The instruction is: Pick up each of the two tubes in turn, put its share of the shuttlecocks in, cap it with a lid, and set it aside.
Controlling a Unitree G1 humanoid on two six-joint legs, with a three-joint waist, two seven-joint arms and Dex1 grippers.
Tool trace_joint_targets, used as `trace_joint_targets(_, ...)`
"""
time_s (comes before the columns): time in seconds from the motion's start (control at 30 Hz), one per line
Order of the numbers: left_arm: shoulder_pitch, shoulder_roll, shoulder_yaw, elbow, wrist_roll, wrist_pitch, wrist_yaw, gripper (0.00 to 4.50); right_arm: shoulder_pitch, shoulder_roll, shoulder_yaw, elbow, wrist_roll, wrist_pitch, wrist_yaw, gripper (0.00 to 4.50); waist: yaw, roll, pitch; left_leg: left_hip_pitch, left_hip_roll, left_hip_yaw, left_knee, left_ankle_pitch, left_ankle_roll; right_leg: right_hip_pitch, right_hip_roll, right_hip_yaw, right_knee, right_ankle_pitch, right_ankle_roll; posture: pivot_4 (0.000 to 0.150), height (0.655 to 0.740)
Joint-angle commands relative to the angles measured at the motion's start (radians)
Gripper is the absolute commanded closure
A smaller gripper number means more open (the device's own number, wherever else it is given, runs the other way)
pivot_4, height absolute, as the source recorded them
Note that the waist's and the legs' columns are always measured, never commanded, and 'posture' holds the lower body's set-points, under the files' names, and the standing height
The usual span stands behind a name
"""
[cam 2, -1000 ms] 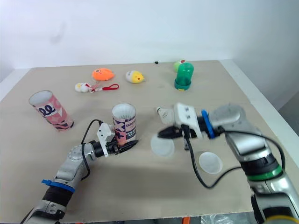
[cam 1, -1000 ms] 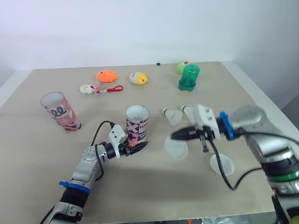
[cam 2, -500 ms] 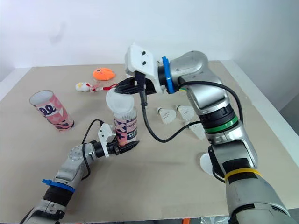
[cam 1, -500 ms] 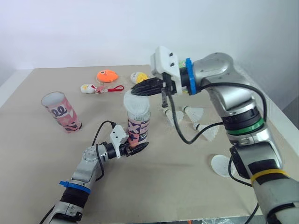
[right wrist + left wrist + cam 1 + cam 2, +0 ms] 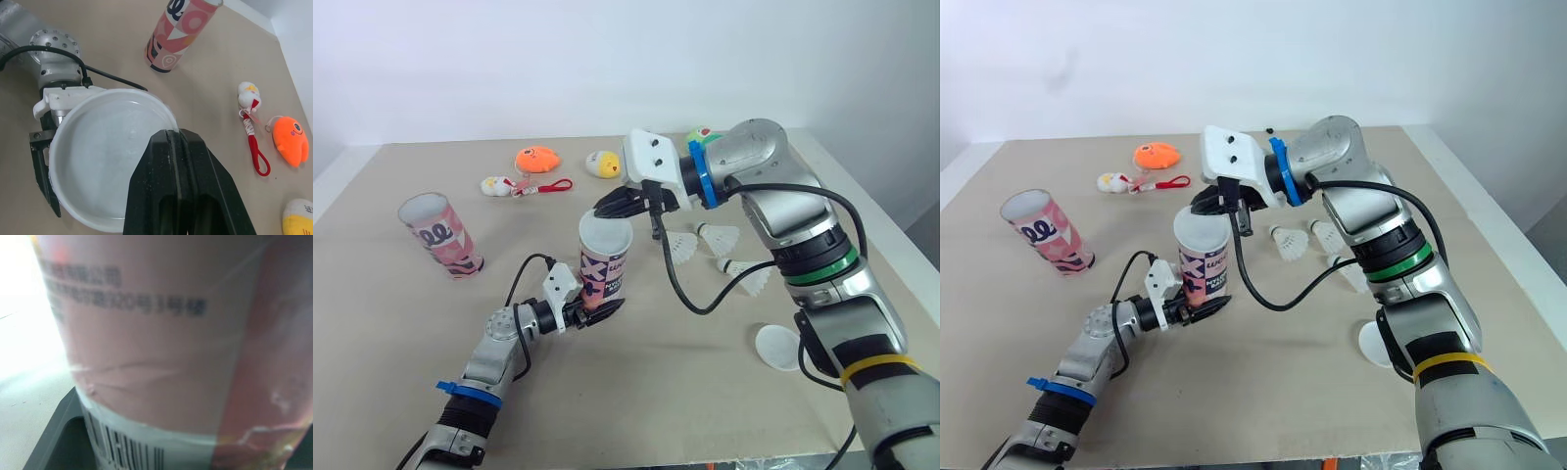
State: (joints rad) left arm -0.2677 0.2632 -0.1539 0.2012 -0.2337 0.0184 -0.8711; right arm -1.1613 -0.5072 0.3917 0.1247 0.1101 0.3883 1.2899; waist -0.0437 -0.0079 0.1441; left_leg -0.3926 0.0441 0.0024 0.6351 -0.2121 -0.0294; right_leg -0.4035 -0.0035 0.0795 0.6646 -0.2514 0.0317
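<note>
Our left jaws are closed low on a pink printed tube [image 5: 604, 279], which stands upright near the middle of the desk [image 5: 656, 401]. Our right jaws are pinched tight on the rim of a cloudy white lid [image 5: 98, 156], held at the tube's open mouth; whether it is seated we cannot tell. A second pink tube [image 5: 438, 235] stands well off to the left. Three white shuttlecocks [image 5: 680, 245] lie to the right, and another lid [image 5: 777, 347] lies nearer the front.

Bright, even light — faint soft shadows, white glare beside the tube [image 5: 171, 357].
</note>
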Motion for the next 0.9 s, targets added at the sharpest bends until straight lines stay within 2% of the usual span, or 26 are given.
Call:
trace_joint_targets(0.03,0.060,0.006,-0.045,0.070,0.039,0.057,0.004,1.43,-0.017,-0.009,0.003,0.004,-0.032,-0.038,0.009,4.44,0.000,0.000,0.000,0.000,0.000,0.000,0.000,0.000,0.000,0.000,0.000,0.000,0.000,0.000,0.000,0.150,0.7400)
trace_joint_targets(0.9,0.056,0.020,-0.042,0.067,0.043,0.066,-0.011,1.43,0.056,0.065,0.025,-0.040,-0.078,-0.054,-0.029,4.44,-0.001,0.000,0.000,0.000,0.000,0.000,-0.002,-0.001,0.001,-0.001,0.000,0.000,0.000,-0.002,-0.001,0.150,0.7400)
